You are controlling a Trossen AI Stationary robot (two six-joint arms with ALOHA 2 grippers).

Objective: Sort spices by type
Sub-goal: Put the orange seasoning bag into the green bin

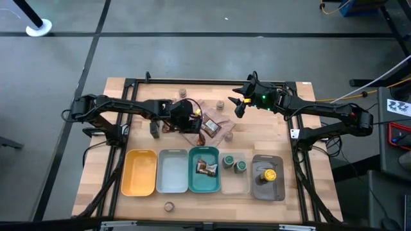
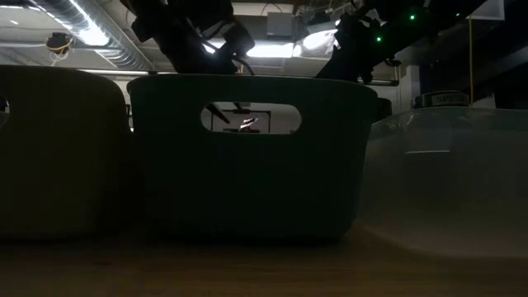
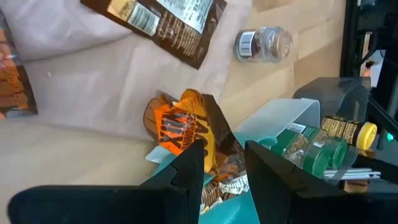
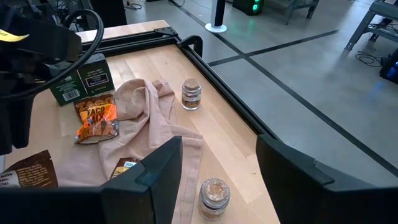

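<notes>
**Left gripper pinches an orange packet above the teal tray**

An orange-brown packet [image 3: 186, 127] hangs pinched between the fingers of the left gripper [image 3: 221, 165], its lower edge crumpled between the 2 dark fingers [image 3: 186, 168]. In the left wrist view it sits just above the rim of the teal tray [image 3: 236, 211], where more packets already lie. From above, the left gripper [image 1: 192, 122] is over the beige-pink cloth [image 1: 215, 119], back from the row of trays.

On the cloth lie other spices: a dark brown packet [image 3: 165, 22], an orange packet labelled "taco" [image 4: 96, 121] and a dark green box [image 4: 81, 81] beside it. A tan-lidded jar [image 4: 191, 94] stands on the bare wood just off the cloth's edge, and another jar [image 4: 214, 198] stands nearer the right gripper.

Along the near side the trays run yellow [image 1: 139, 172], grey [image 1: 172, 171], teal [image 1: 204, 169], clear [image 1: 235, 173] and dark grey [image 1: 268, 176]. The teal one holds brown packets [image 1: 207, 168], the clear one 2 green-lidded jars [image 1: 234, 163], the dark grey one a yellow-lidded jar [image 1: 268, 174]. One tan-lidded jar [image 1: 169, 206] stands alone in front of the trays.

The right gripper [image 1: 239, 102] hangs raised over the far side of the table, fingers spread and empty. The low view is mostly dark tray walls, so it probably adds nothing certain about either arm.
</notes>
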